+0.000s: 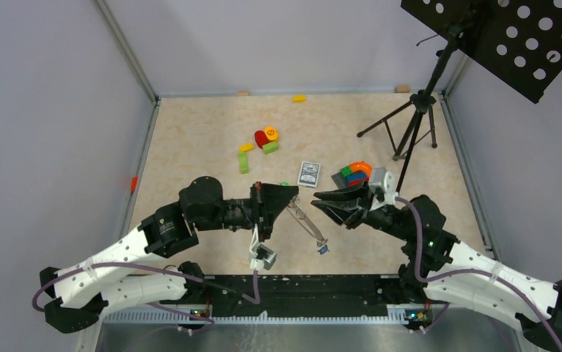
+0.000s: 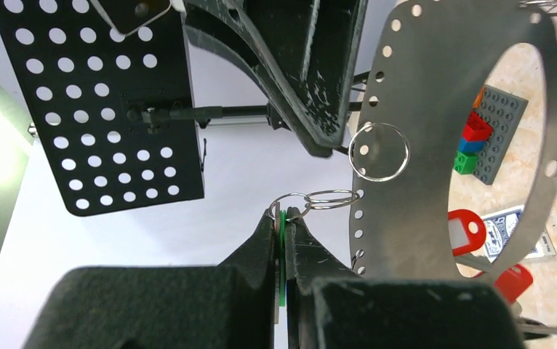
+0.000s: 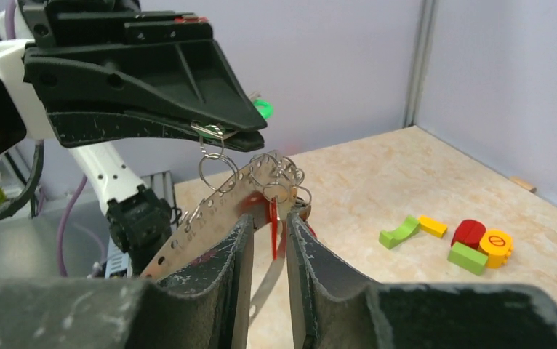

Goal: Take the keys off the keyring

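keyring point(image 2: 472, 138): flat grey perforated metal loop, held mid-air between arms over the tabletop point(image 1: 205, 147)
keys: red tags point(image 2: 466, 231) dangling at 5 o'clock
left pincer point(image 2: 284, 227): clamped on green tag point(image 2: 282, 254)
right pincer point(image 3: 270, 231): opening near keyring

White-and-black arms, purple cables

No words or numbers are readable; the yellow round block point(image 3: 497, 242) bears a red circle-and-bar sign.
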You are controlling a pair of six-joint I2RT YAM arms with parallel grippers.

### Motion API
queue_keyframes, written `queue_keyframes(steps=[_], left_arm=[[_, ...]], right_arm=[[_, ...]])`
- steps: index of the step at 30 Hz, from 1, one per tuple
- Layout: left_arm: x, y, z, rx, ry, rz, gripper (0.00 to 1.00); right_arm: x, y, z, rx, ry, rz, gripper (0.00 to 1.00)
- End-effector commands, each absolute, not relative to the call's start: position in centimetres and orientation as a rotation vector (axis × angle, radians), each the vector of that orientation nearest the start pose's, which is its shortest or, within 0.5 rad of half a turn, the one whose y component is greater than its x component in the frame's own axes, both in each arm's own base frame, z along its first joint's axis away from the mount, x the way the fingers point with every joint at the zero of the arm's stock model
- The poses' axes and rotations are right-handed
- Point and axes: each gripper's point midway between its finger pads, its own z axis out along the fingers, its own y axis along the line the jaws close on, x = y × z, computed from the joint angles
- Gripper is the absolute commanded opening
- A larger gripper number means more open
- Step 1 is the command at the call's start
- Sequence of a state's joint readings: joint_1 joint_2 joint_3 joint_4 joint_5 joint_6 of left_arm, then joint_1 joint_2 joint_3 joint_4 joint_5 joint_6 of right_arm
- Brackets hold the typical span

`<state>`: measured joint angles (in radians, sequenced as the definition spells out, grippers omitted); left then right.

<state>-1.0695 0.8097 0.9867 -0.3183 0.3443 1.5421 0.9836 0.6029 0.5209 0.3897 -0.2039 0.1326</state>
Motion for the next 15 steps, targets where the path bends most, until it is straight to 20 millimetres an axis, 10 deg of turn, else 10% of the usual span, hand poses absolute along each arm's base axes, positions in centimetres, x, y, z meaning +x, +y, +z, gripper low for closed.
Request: queue_keyframes(steps=[1, 15], left_arm=[[12.4, -29.1, 39.6, 1.635, 0.137, 0.012, 0.0], [11.3, -29.7, 38.8, 1.675, 0.108, -0.066, 0.0]], right_arm=[[11.1, 28.2, 36.5, -0.881, 0.997, 1.105, 0.23], [9.1, 29.9, 37.5, -1.01, 0.905, 1.201, 0.27]])
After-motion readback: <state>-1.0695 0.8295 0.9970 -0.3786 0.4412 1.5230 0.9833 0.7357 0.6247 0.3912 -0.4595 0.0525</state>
